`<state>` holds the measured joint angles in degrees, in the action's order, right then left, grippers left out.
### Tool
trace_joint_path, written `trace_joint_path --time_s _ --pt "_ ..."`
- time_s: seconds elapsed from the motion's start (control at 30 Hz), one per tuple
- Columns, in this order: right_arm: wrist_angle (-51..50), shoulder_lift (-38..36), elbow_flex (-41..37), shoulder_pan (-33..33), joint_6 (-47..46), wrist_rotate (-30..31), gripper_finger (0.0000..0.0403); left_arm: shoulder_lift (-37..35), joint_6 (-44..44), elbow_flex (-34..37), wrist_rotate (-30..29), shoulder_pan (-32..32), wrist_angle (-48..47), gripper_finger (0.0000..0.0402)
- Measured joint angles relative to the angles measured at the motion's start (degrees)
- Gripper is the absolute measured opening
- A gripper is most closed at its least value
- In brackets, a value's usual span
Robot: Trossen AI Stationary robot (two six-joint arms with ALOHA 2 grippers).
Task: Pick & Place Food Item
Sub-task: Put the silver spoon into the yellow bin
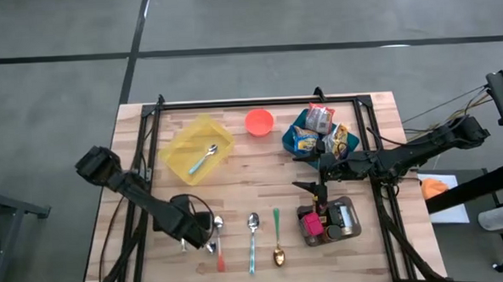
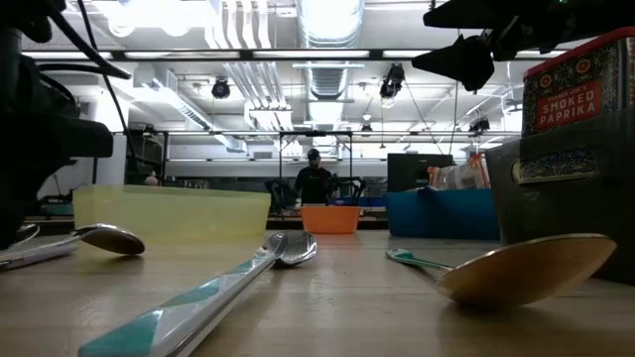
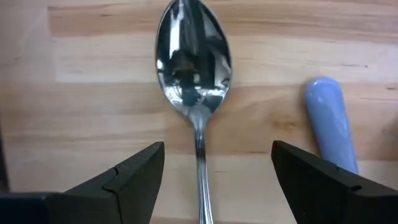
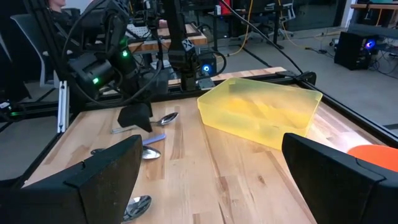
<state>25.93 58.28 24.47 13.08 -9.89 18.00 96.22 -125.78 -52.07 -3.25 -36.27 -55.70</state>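
The left gripper (image 1: 206,237) hangs with its jaws wide over a steel spoon (image 3: 193,68). Past the spoon, beyond the yellow tray (image 1: 196,148), the right gripper (image 1: 320,187) hovers wide, holding nothing, near the blue bin (image 1: 292,141) of food packets (image 1: 319,118).

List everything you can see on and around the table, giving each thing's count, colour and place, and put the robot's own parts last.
yellow bin: one, yellow, back left; holds one spoon with a teal handle.
orange bowl: one, orange, back centre.
blue bin: one, blue, back right; holds snack packets.
spoons on the table: five, front centre, in a row.
dark tray: one, front right; holds a paprika tin.
person: one, dark clothing, room behind.
left gripper: open, over the leftmost spoon.
right gripper: open, above the tray.
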Motion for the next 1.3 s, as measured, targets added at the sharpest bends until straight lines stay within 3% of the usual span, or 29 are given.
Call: trace_joint_path --time_s 0.13,0.5,0.77,1.3 --pt "0.0 0.0 0.0 0.0 0.0 0.0 0.0381 -0.6 -0.1 -0.1 3.0 -0.5 -0.8 0.0296" --pt "0.0 0.0 0.0 0.0 0.0 0.0 0.0381 -0.7 -4.9 0.2 2.4 -3.4 -0.8 0.0288" --pt "-0.1 0.0 0.0 0.0 0.0 0.0 0.0381 -1.0 -6.3 3.6 1.7 -4.0 3.0 0.0216" --pt "-0.2 0.0 0.0 0.0 0.0 0.0 0.0381 -0.8 -6.1 3.7 -0.4 -4.0 2.7 0.0074"
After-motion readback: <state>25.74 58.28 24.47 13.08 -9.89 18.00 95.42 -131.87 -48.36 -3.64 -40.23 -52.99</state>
